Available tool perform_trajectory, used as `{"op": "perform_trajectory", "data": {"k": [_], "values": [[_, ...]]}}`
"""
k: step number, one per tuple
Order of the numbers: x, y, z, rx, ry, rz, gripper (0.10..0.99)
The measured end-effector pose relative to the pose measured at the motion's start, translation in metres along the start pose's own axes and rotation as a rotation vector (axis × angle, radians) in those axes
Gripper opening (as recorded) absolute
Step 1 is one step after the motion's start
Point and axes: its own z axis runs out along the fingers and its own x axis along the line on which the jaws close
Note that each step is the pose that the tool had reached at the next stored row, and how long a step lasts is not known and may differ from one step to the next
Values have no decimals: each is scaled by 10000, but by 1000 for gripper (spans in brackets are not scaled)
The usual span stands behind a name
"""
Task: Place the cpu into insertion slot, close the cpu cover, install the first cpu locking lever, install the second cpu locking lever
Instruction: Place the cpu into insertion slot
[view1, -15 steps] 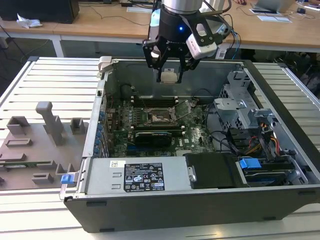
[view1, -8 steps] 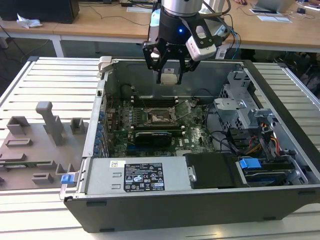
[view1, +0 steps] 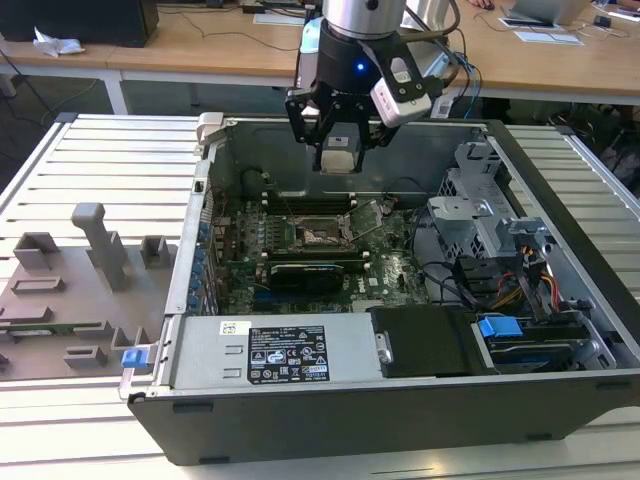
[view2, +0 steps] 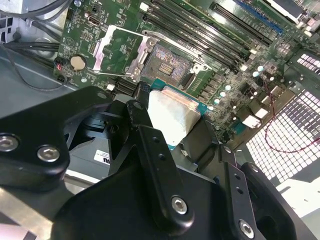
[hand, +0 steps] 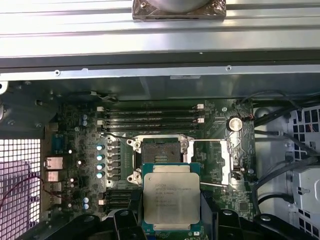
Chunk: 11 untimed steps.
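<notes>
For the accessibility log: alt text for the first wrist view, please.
The gripper holds the cpu, silvery top toward the camera, over the motherboard close to the empty insertion slot. The cpu cover is swung open beside the slot, with memory slots nearby.

Silver wrist (view1: 362, 15), black claw (view1: 338, 152) with silver screws (view2: 178, 204), glowing blue light (view1: 358, 68).

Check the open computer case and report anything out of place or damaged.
Nothing stands out. The hand holds the cpu squarely above the board. The insertion slot is empty, and the cpu cover is swung open beside it. No damage is visible.
</notes>
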Motion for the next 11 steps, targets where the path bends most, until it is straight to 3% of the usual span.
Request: {"op": "perform_trajectory", "data": {"k": [11], "values": [[-1,-5,57,4,0,0,545]]}}
